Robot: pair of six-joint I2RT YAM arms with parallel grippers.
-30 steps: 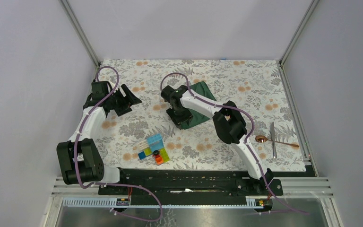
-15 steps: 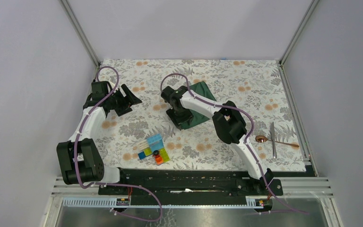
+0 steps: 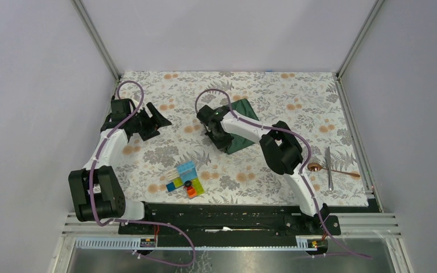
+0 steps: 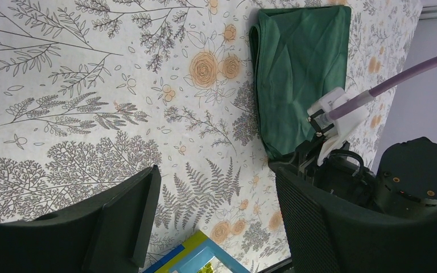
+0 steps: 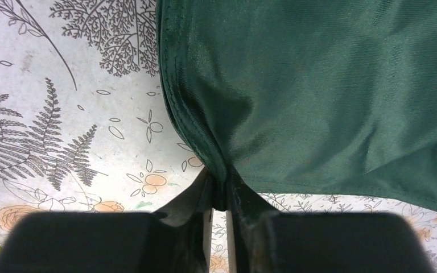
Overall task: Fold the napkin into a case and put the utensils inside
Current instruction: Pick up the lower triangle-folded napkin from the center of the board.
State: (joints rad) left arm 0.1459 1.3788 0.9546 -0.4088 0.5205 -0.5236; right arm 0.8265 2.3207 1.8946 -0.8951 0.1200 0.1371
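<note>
From the top external view, the napkin is lying a little past the middle of the floral table covering, toward 12 o'clock, gathered into a compact dark green patch. The right gripper is sitting at the patch's 7 o'clock corner. The left gripper is hanging well apart from it, out toward 9 o'clock. The copper spoon and the silver utensil are lying crossed near the table's 4 o'clock edge, and the plastic blocks are sitting toward 6 o'clock.

In the left wrist view, the left gripper is showing its jaws spread wide with only patterned covering and part of the plastic blocks below, between them, so it is carrying nothing. The napkin is lying at 1 o'clock, with a doubled edge along its 9 o'clock side.

In the right wrist view, the right gripper is pressing its fingers fully together on a small gather of the napkin's hemmed edge. The cloth is puckering from the pinch toward 12 o'clock. How many layers are being held cannot be told.

The step in hand is probably carrying this pinched edge across for the next fold. Doing it well likely means lifting only enough to clear the lower layers and travelling in a low arc. The pinch should be released only once the edge is lying flat. The satin looks slick, so the idle left gripper pinning the far side would likely stop the whole patch from sliding
</note>
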